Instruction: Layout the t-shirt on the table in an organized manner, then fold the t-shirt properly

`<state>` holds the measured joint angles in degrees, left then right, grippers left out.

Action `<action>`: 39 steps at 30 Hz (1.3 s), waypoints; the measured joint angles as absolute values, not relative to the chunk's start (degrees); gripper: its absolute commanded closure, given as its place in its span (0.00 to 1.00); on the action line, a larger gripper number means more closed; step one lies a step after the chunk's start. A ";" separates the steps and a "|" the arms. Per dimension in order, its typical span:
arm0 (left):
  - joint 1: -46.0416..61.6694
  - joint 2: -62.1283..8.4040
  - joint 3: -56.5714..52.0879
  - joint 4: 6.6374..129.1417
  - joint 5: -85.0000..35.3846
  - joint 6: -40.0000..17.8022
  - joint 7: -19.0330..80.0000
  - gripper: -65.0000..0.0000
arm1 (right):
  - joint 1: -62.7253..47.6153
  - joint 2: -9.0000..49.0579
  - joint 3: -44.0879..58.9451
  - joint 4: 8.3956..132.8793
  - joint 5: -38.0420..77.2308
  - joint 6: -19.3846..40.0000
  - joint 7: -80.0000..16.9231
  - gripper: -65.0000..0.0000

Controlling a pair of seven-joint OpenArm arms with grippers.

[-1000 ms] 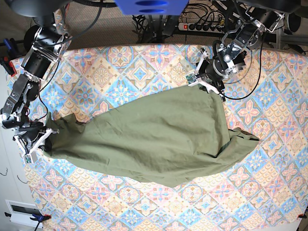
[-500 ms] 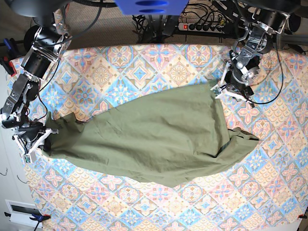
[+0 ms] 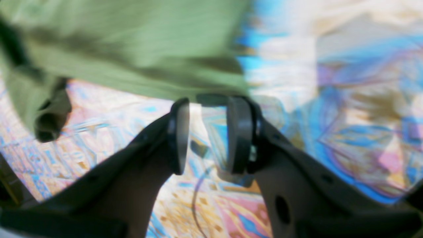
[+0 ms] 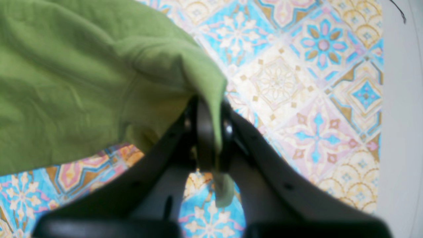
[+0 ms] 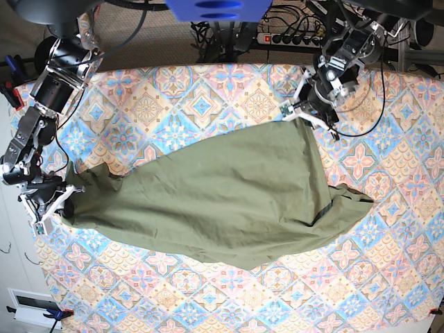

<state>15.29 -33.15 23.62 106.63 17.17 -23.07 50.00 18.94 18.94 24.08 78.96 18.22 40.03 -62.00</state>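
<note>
The olive-green t-shirt (image 5: 222, 201) lies crumpled in a long diagonal shape across the patterned table (image 5: 173, 90). My right gripper (image 5: 54, 207) is at the shirt's left end. In the right wrist view that gripper (image 4: 211, 110) is shut on a fold of the t-shirt (image 4: 66, 82). My left gripper (image 5: 309, 116) hovers at the shirt's top right corner. The left wrist view is blurred. There the left gripper (image 3: 209, 102) is open with nothing between its fingers, and the edge of the t-shirt (image 3: 132, 43) hangs just past the fingertips.
A power strip with cables (image 5: 291, 38) lies beyond the table's left edge. A blue object (image 5: 218, 8) sits at the top centre. The shirt's right end (image 5: 354, 201) bunches toward the table's right side. A pale strip (image 4: 400, 132) marks the table's edge beside my right gripper.
The left arm swung right, off the shirt's top corner, then came back to that corner. The right arm and the shirt's left end have stayed put.
</note>
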 measured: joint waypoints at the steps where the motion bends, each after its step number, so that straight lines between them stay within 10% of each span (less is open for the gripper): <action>1: 15.75 -33.39 23.51 106.91 17.30 -23.18 50.39 0.71 | 18.96 18.94 24.08 78.98 18.22 40.03 -62.00 0.99; 13: 17.93 -35.40 21.61 110.54 17.65 -22.94 50.61 0.44 | 19.16 18.92 24.05 78.96 18.24 40.05 -62.15 0.99; 39: 11.55 -33.15 26.55 107.11 17.58 -23.38 53.34 0.45 | 19.03 18.90 24.03 78.98 18.39 40.05 -62.19 0.99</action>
